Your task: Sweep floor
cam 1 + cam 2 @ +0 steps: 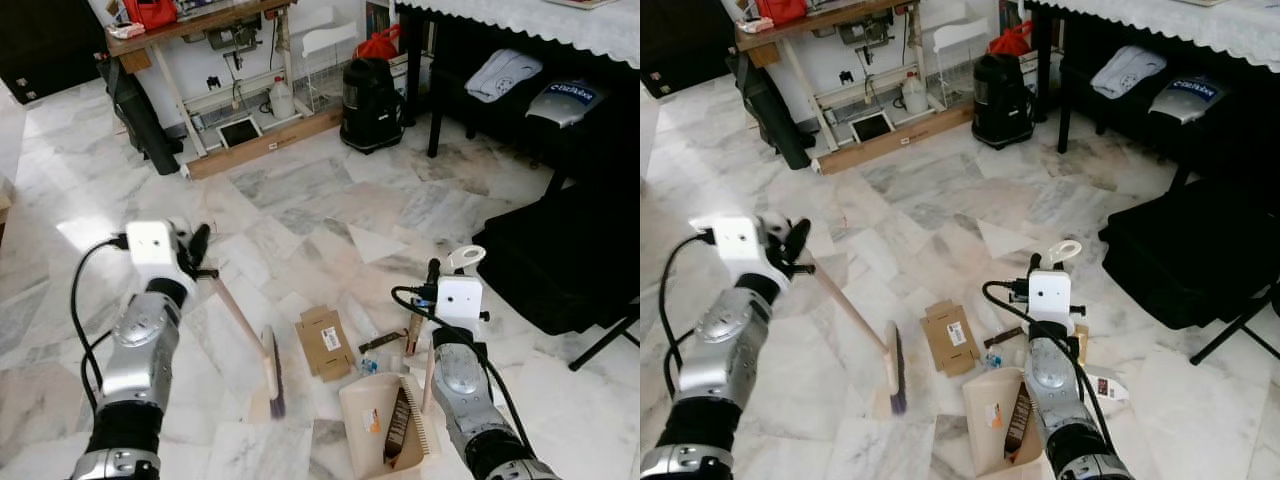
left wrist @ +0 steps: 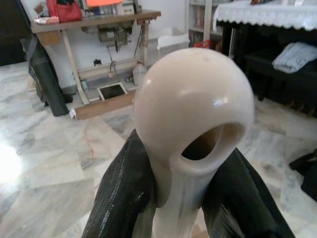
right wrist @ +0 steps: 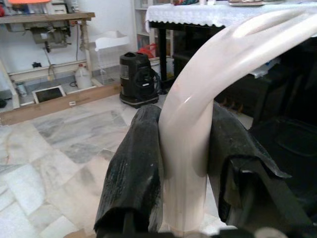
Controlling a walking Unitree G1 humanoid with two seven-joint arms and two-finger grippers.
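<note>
left eye view: the left gripper [image 1: 200, 252] is raised at the robot's left, its black fingers closed around the top of the broom [image 1: 262, 360]. the broom's pale handle slopes down and toward the centre, ending in a dark bristle head that rests on the marble floor [image 1: 330, 210]. the right gripper [image 1: 433, 280] is closed on the upright handle of the dustpan [image 1: 385, 425], which sits on the floor just in front of the robot with its pale tray holding dark debris. a flattened cardboard box [image 1: 325, 342] lies on the floor between the broom head and the dustpan, close to both. small litter lies beside the dustpan handle.

right eye view: same layout. a black vacuum cleaner [image 1: 1002, 100] stands farther back, near a wooden workbench [image 1: 830, 30]. a dark folding chair [image 1: 1195, 250] is at the robot's right.

left wrist view: the two black fingers [image 2: 124, 193] press against both sides of the broom's cream handle, just below its rounded, holed end knob.

right wrist view: the two black fingers [image 3: 136, 173] clamp both sides of the dustpan's cream handle below its curved loop.
</note>
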